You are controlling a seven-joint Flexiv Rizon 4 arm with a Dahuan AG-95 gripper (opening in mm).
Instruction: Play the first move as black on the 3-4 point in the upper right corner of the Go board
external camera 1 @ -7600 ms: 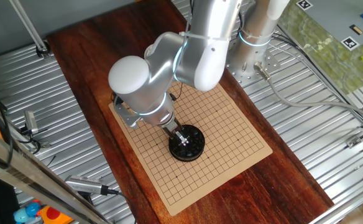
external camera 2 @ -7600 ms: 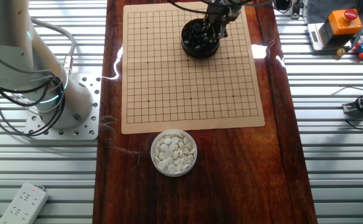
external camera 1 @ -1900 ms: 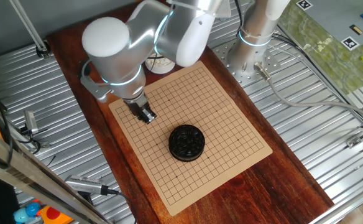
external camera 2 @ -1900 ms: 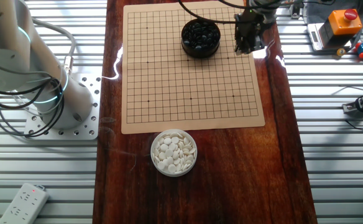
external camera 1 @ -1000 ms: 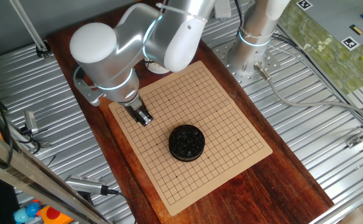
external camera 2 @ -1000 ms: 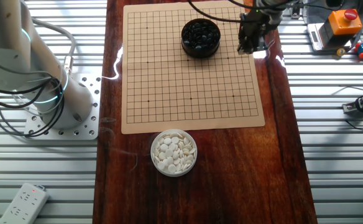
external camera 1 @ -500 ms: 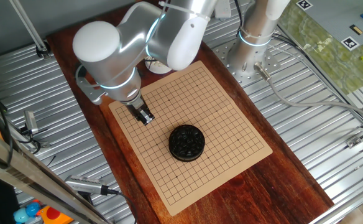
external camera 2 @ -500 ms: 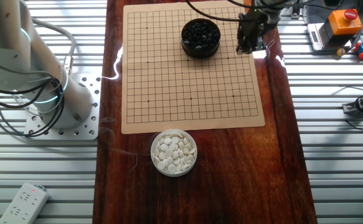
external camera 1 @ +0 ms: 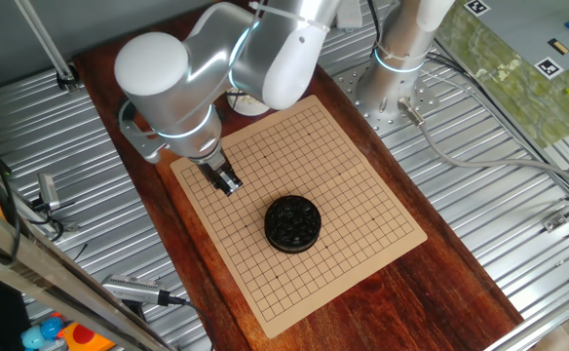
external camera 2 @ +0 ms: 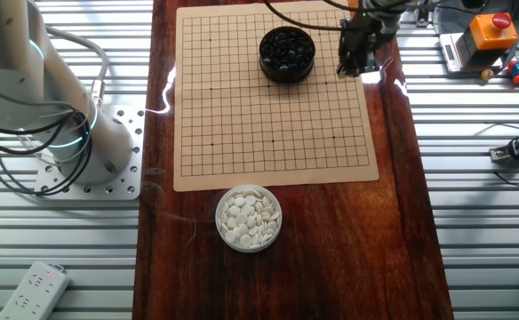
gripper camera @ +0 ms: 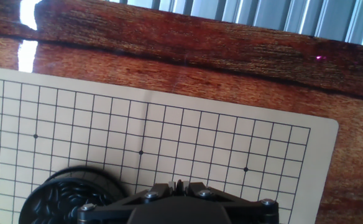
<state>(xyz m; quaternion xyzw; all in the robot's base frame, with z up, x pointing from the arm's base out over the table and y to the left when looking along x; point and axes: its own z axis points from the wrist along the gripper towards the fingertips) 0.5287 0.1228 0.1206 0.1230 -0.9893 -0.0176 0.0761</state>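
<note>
My gripper (external camera 1: 228, 185) hovers low over the Go board (external camera 1: 353, 185), near its edge and beside the bowl of black stones (external camera 1: 292, 223). In the other fixed view the gripper (external camera 2: 355, 68) is over the board's (external camera 2: 259, 133) far right side, right of the black bowl (external camera 2: 286, 53). In the hand view the fingertips are closed on a thin dark black stone (gripper camera: 180, 183), seen edge-on above the grid (gripper camera: 169, 124). The gripper (gripper camera: 179, 185) sits at the bottom edge, with the black bowl (gripper camera: 63, 199) to its lower left. No stone lies on the board.
A bowl of white stones (external camera 2: 249, 218) stands on the wooden table (external camera 2: 402, 249) off the board's near edge. The arm's base (external camera 2: 73, 133) is at the left. Ribbed metal surfaces flank the table. An orange device (external camera 2: 491, 31) sits far right.
Since 7.6 s ago the gripper has left the black bowl and moved over to the board's edge area. Over the last half second it has barely moved.
</note>
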